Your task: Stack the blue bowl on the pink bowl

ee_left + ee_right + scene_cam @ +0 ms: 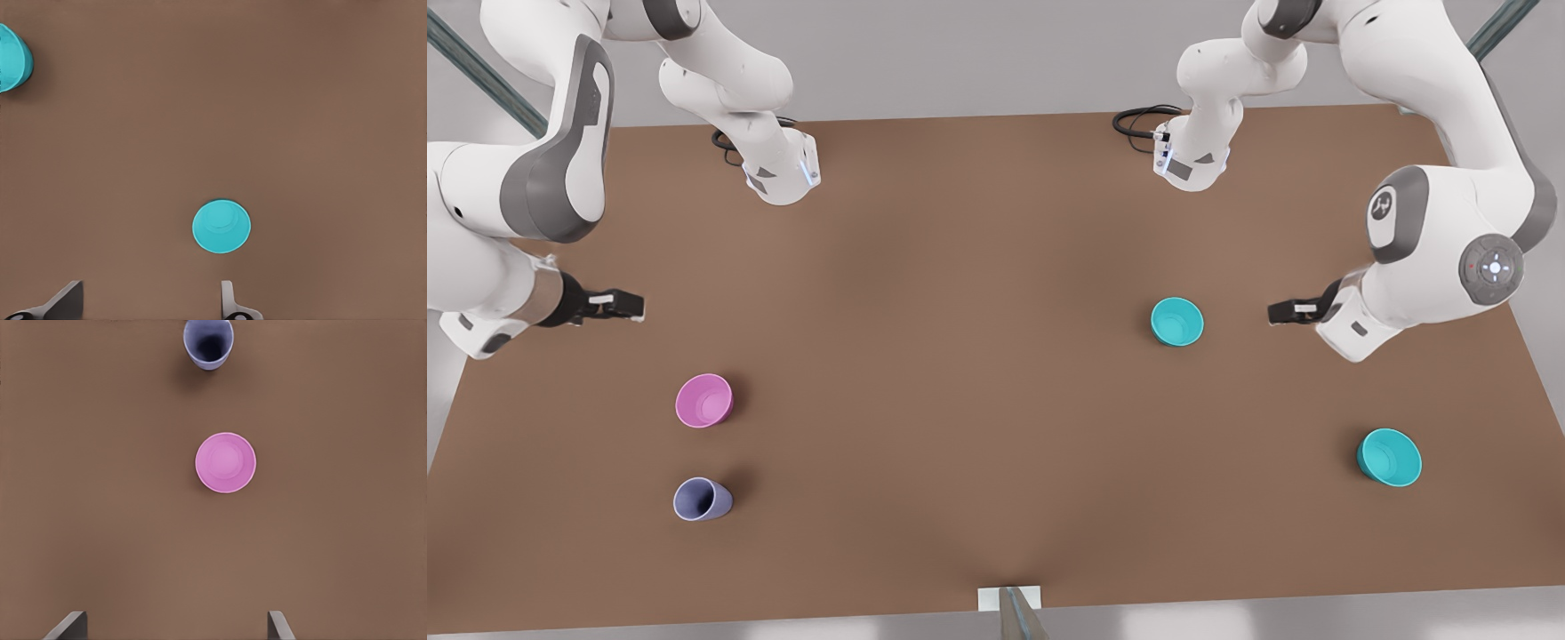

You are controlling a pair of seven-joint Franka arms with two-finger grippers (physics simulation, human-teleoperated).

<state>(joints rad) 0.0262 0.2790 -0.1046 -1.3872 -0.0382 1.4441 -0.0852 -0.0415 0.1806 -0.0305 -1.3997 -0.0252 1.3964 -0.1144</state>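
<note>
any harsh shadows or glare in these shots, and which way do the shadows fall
Front view: light is soft, with no glare; the pink bowl and lavender cup cast faint shadows toward that view's right. Left wrist view: the blue bowl has hardly any shadow. Right wrist view: a soft dark smudge beside the cup.

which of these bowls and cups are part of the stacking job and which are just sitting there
Part of the job:
- small teal round plastic bowl, near the left hand
- small magenta-pink round plastic bowl, near the right hand

Just lying about:
- wider, flared teal plastic bowl
- narrow lavender-blue plastic cup
</note>
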